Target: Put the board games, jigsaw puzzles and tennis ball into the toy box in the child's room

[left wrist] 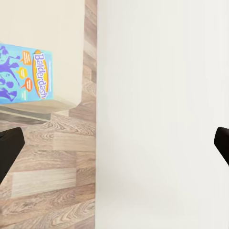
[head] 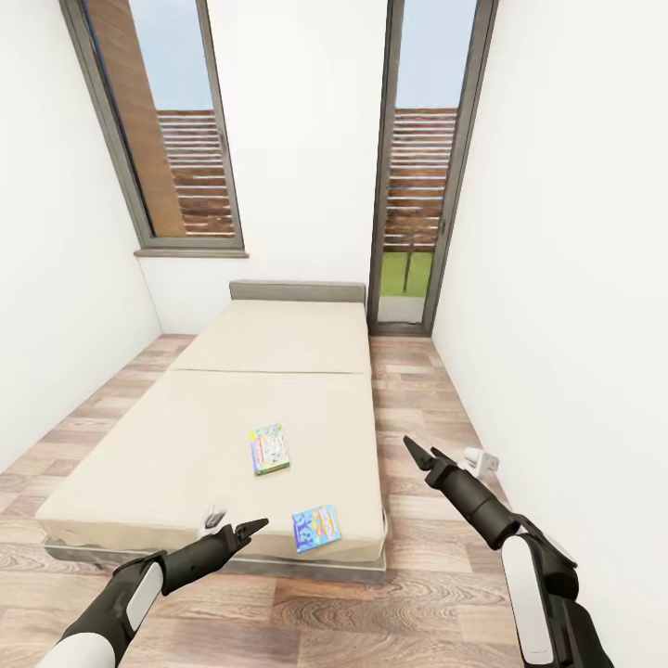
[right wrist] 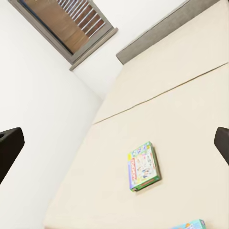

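approach to the bed (head: pixel 186 445): both grippers empty with fingers apart, blue board game (head: pixel 316 527) just ahead of left gripper (head: pixel 249 530), likely first pickup.

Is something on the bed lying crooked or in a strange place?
Nothing is damaged. The blue cartoon board game box lies at the very foot corner of the cream mattress, close to its edge, turned slightly askew. The green-edged board game box lies flat, further in, also a little askew. Both grippers hover open, apart from them.
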Robot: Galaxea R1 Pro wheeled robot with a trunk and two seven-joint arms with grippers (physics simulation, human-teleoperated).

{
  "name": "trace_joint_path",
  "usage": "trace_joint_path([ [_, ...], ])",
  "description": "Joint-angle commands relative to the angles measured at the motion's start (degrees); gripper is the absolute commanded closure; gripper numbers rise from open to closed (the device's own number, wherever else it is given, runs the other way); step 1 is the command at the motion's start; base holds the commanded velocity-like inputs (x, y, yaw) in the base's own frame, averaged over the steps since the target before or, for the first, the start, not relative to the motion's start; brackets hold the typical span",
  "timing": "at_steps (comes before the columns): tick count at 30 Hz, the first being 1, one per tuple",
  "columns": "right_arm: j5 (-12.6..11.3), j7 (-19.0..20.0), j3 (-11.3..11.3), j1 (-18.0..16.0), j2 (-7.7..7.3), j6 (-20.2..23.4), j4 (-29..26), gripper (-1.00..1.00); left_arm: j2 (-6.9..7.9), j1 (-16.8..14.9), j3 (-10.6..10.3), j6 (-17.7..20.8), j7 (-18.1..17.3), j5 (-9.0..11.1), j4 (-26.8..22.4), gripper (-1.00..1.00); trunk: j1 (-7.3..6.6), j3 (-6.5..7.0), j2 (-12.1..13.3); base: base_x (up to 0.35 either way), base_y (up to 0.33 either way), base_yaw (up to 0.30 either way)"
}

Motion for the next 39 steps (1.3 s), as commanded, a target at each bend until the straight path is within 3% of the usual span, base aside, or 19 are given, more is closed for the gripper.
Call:
trace_joint_path([
  [1,-0.6,0.1,-0.2,0.0,0.06,0.5,0.0,-1.0,-0.01,0.0,0.1,0.5,-0.1,0.2,0.0,-1.0,0.23,-0.25,-0.5,0.0,0.0,0.0],
  [6,-1.9,-0.9,-0.2,-0.1,0.06,0.5,0.0,-1.0,-0.03,0.0,0.1,0.5,-0.1,0.2,0.0,-1.0,1.33,-1.14,-2.5,0.0,0.0,0.0],
  [17,-3.5,-9.1,0.0,-0.1,0.06,0.4,0.0,-1.0,-0.03,-0.1,0.1,0.3,-0.1,0.2,0.0,-1.0,3.74,-3.12,-6.9,0.0,0.0,0.0],
  [26,-6.7,-9.9,0.0,-0.1,0.06,0.4,0.0,-1.0,-0.03,0.0,0.1,0.2,-0.1,0.2,0.0,-1.0,5.72,-4.74,-10.5,0.0,0.0,0.0],
  [34,-7.0,-10.2,-0.2,-0.1,0.06,0.4,0.0,-1.0,-0.03,-0.1,0.1,0.2,-0.1,0.2,0.0,-1.0,7.48,-6.17,-13.7,0.0,0.0,0.0],
  [39,-7.0,-13.0,-0.2,-0.1,0.06,0.2,0.0,-1.0,-0.03,-0.1,0.1,0.2,-0.1,0.2,0.0,-1.0,8.58,-7.07,-15.7,0.0,0.0,0.0],
])
